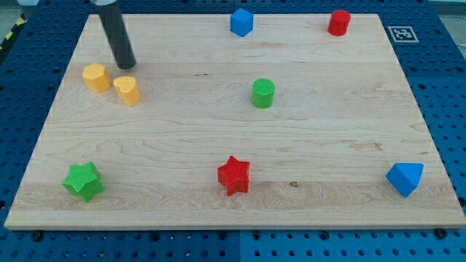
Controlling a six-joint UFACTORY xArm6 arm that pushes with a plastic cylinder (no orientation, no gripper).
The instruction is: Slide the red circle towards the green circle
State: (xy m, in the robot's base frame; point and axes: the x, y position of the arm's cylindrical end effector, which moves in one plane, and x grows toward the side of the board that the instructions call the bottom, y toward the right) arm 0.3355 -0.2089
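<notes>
while our tip (127, 66) sat at the view's top left, just above the two yellow blocks (127, 90) and touching nothing, the red circle (338, 22) lay far across at the top right, up and right of the green circle (263, 93).

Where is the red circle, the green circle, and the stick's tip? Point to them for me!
red circle (338, 22), camera view, middle of its side face
green circle (263, 93), camera view, middle of its ribbed side
my tip (127, 66), camera view, the rod's very lower end, just above the yellow blocks (127, 90)
</notes>
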